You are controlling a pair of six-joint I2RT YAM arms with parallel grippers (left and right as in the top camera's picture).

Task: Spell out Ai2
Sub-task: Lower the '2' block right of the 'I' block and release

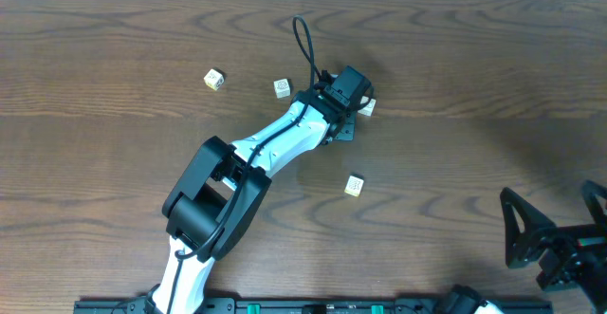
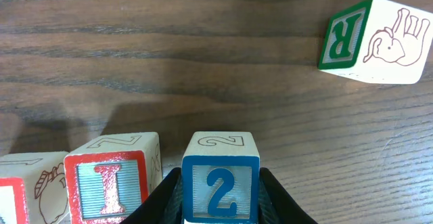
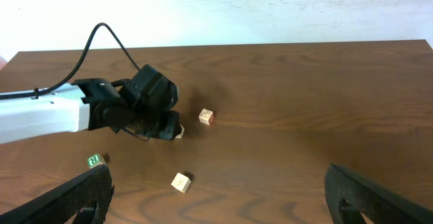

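Observation:
My left gripper (image 2: 220,173) is shut on a blue "2" block (image 2: 220,191), which sits level with a red "I" block (image 2: 111,183) just to its left. A third block with a red border (image 2: 19,193) lies at the far left edge, its letter out of view. In the overhead view my left gripper (image 1: 346,98) covers these blocks at the table's middle. My right gripper (image 1: 558,217) is open and empty at the front right and also shows in its wrist view (image 3: 216,183).
A green "R" block (image 2: 374,40) lies ahead and right of the left gripper. Loose blocks lie on the table in the overhead view: one (image 1: 214,79), a second (image 1: 282,87), a third (image 1: 354,186), and one (image 1: 367,106) right beside the gripper. A black cable (image 1: 305,44) loops above the wrist.

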